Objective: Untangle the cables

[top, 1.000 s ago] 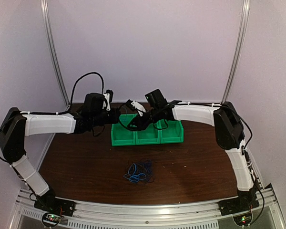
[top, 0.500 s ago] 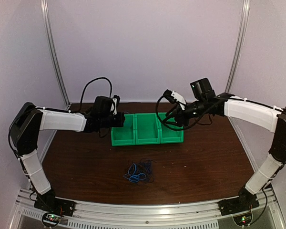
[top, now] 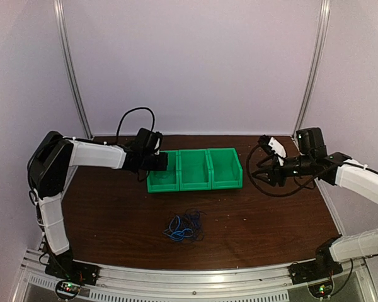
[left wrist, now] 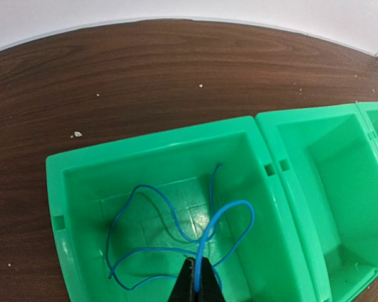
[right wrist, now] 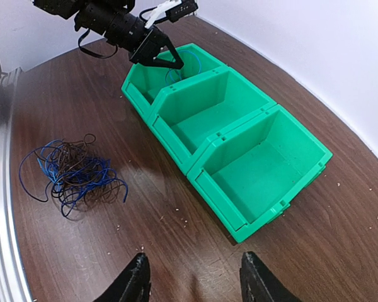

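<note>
Okay, your left gripper [left wrist: 194, 288] is pinched shut on the blue cable [left wrist: 209, 228], which lies mostly coiled in the leftmost green bin [left wrist: 145, 146]. If you retract before letting go, the wire will likely drag back out. Your right gripper [right wrist: 195, 280] hovers beside the bins, fingers apart and empty. The blue-and-black tangle [right wrist: 75, 173] sits on the table [right wrist: 145, 242] in front.

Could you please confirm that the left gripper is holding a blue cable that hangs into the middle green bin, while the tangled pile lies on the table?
Not quite: the bin is wrong. The left gripper holds the blue cable hanging into the end bin on the left, not the middle one, as the left wrist view shows. The tangled pile does lie on the table.
</note>
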You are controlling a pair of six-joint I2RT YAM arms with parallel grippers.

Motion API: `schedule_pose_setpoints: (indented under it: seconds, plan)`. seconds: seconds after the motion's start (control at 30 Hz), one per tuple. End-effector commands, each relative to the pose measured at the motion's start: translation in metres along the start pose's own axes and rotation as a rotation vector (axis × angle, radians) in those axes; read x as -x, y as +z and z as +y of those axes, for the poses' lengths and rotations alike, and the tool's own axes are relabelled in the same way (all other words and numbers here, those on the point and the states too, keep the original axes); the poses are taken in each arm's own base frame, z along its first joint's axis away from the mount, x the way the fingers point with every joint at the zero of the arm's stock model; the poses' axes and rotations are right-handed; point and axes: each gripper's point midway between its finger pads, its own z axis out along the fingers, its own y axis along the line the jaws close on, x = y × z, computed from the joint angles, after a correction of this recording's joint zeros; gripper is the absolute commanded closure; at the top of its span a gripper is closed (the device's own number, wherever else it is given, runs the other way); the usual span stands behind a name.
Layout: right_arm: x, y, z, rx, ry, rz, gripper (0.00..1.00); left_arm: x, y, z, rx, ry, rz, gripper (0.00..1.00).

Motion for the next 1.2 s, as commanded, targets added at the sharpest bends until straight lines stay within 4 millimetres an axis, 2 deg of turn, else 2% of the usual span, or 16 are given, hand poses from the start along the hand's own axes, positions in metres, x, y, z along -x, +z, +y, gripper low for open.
schedule_pose_setpoints:
  seconds: [0.0,0.17,0.27,0.33,0.43,0.6,0.7,0.87,1.03,1.17]
  plan:
    - [0.013,-0.006,-0.016,-0.076,-0.031,-0.067,0.50,0.000,0.005,0.006,0.034,-0.004,0.019,1.00]
    - [0.009,-0.005,-0.017,-0.079,-0.034,-0.066,0.50,-0.006,0.006,-0.005,-0.033,0.013,0.044,0.99]
    - [0.006,-0.002,-0.017,-0.072,-0.032,-0.060,0.50,-0.001,0.000,-0.010,-0.055,0.027,0.044,0.72]
    - [0.004,-0.001,-0.016,-0.066,-0.032,-0.058,0.50,0.006,-0.007,-0.012,-0.061,0.031,0.030,0.63]
    - [0.004,-0.001,-0.017,-0.067,-0.033,-0.056,0.50,0.018,-0.023,-0.012,-0.055,0.029,0.000,0.58]
    - [0.003,-0.001,-0.017,-0.072,-0.039,-0.055,0.50,0.026,-0.047,-0.012,-0.064,0.031,-0.026,0.52]
    - [0.000,0.000,-0.018,-0.075,-0.040,-0.050,0.50,0.038,-0.070,-0.019,-0.103,0.052,-0.079,0.49]
    - [-0.003,0.003,-0.016,-0.058,-0.041,-0.043,0.50,0.055,-0.123,-0.043,-0.226,0.130,-0.208,0.47]
    - [-0.007,0.005,-0.005,0.007,-0.068,-0.039,0.50,0.035,-0.182,-0.071,-0.418,0.250,-0.308,0.48]
    - [-0.011,0.009,-0.003,0.028,-0.072,-0.026,0.50,0.002,-0.218,-0.088,-0.538,0.325,-0.319,0.48]
